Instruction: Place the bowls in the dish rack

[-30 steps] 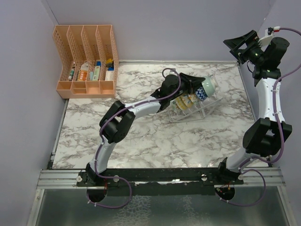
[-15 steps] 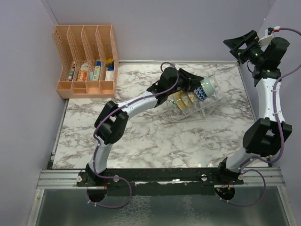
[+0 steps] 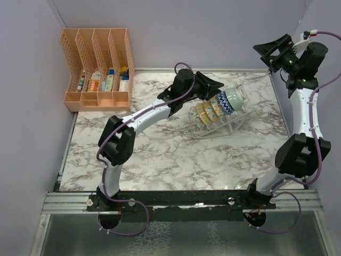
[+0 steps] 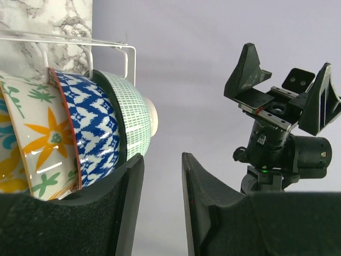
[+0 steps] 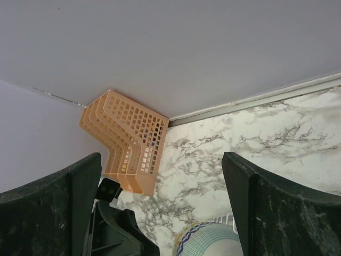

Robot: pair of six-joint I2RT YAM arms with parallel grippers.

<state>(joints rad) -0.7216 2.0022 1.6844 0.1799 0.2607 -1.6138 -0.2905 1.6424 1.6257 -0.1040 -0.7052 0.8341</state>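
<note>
Several patterned ceramic bowls (image 3: 206, 111) fill your clear wire dish rack (image 3: 230, 128) to its end; your left gripper (image 4: 161, 160) is slightly parted, empty; right gripper (image 5: 160, 160) spread wide.

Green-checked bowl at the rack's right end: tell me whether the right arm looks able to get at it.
Probably yes. The right gripper hangs open, raised beyond the dish rack's right end; the bowl faces it unblocked, with the left gripper on its other side.
</note>
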